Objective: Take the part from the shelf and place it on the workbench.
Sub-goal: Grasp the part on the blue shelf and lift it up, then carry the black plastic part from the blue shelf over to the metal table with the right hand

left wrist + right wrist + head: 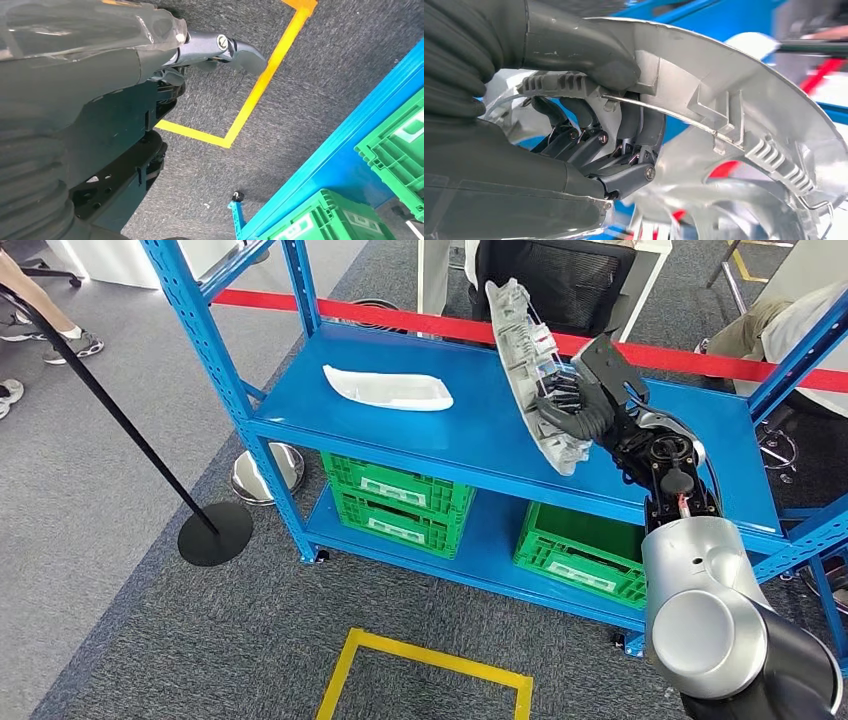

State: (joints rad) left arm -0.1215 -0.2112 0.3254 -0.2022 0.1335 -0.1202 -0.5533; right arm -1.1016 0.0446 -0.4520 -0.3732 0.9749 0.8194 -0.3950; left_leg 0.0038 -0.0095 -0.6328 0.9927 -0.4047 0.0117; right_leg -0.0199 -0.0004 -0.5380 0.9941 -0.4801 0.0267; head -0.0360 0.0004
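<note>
Head view: right hand (575,405) gripping grey part (530,370), held tilted on edge above right half of blue shelf (480,430), clear of shelf top. Ribbed inner face of part turned toward hand. Second part (388,389), white, lying flat on far left of shelf top, well apart from held one. Green crates (400,502) on lower level, two stacked left, one right. Red tape line (420,322) beyond shelf. Yellow floor marking (425,665) near, in front of shelf. Black stand (213,532) on carpet at left.

Right wrist view: close detail of grasp. Thumb (589,52) pressed over rim of part (734,100); dark fingers (624,140) curled behind ribs, wire clip running along inner edge. Shelf blurred behind.

Left wrist view: left hand (220,50) hanging over carpet, nothing in it; fingers apart or clenched, cannot tell. Yellow marking (250,105), shelf edge (345,145) and crates (400,145) seen from low down.
</note>
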